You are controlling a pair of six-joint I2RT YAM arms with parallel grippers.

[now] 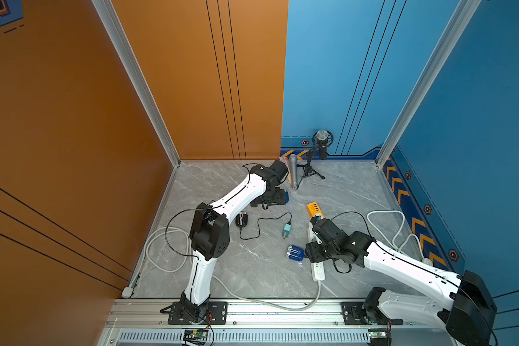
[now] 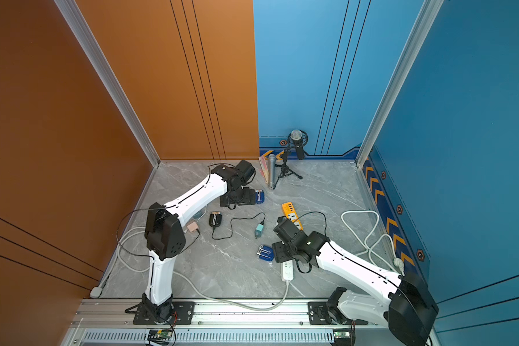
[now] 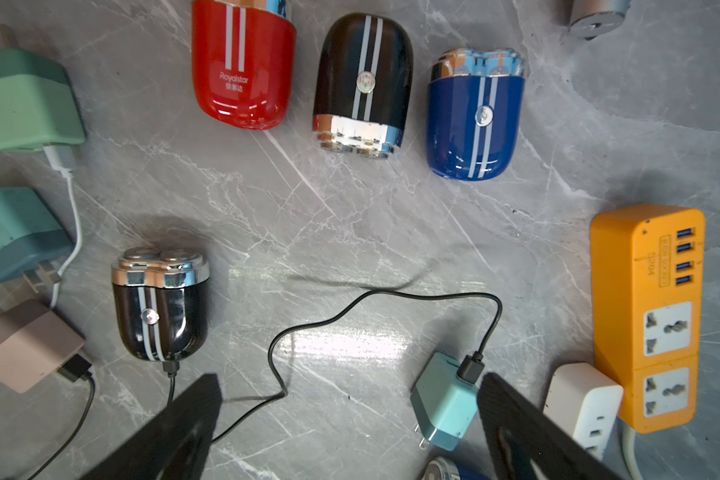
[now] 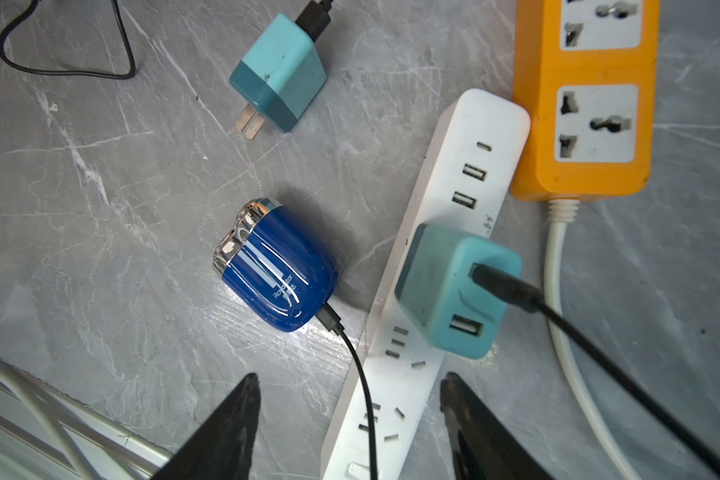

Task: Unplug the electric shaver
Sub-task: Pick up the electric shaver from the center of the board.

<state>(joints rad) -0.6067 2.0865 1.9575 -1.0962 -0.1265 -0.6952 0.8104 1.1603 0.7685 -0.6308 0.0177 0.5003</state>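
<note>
Navy shaver [image 4: 275,266] with pale stripes, teal charger [image 4: 454,291], white strip [image 4: 445,174], orange strip [image 4: 587,75], grey-veined tabletop [image 4: 100,208]

Left arm [image 1: 240,194]: two long white shell links, black boxy joint housing [image 1: 210,236] between them, small round holes in its side. Right arm [image 1: 402,263]: same build, bulky black elbow block. Thin black cable [image 1: 170,222] loops off elbow and runs along white shells. Small white mark on each black wrist housing. Black base plates [image 1: 219,311] with screws. Fingers [image 3: 184,428] black, flat, tapering to points.
</note>
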